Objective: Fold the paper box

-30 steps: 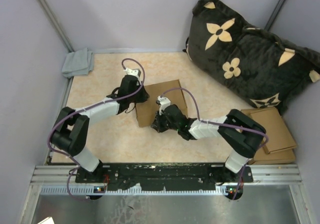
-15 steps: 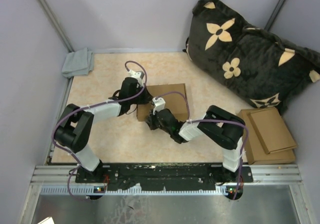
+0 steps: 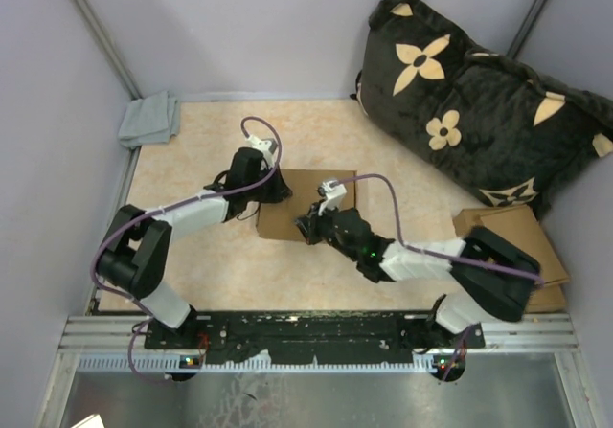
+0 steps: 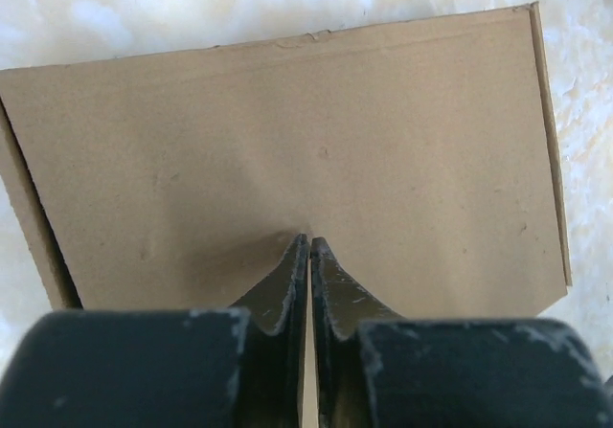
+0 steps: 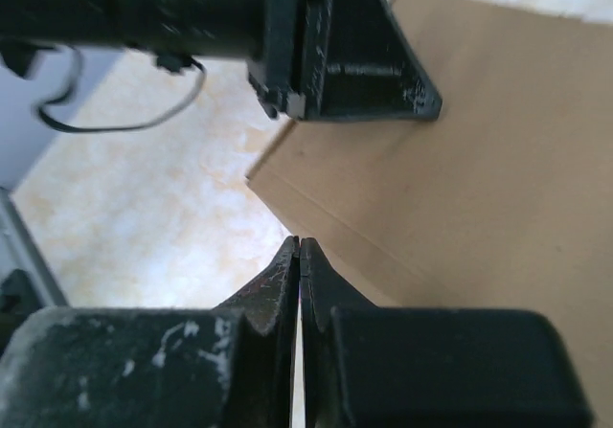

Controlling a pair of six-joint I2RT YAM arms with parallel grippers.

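Note:
The paper box (image 3: 311,198) lies on the table as a flat, closed brown cardboard shape. My left gripper (image 3: 279,190) is shut and empty, its tips resting on the box's top panel near the left edge; the left wrist view shows the closed tips (image 4: 308,242) against the plain lid (image 4: 287,141). My right gripper (image 3: 306,229) is shut and empty at the box's near edge. In the right wrist view its tips (image 5: 299,243) hover above the box's near edge, with the left gripper (image 5: 335,55) on the lid beyond.
A black pillow with tan flowers (image 3: 479,102) leans at the back right. A pile of brown cardboard pieces (image 3: 522,256) lies at the right edge. A grey cloth (image 3: 150,120) sits in the back left corner. Walls enclose the table.
My right gripper has risen above the box's near edge and its arm has stretched out toward the right. The left gripper stays on the box's left side.

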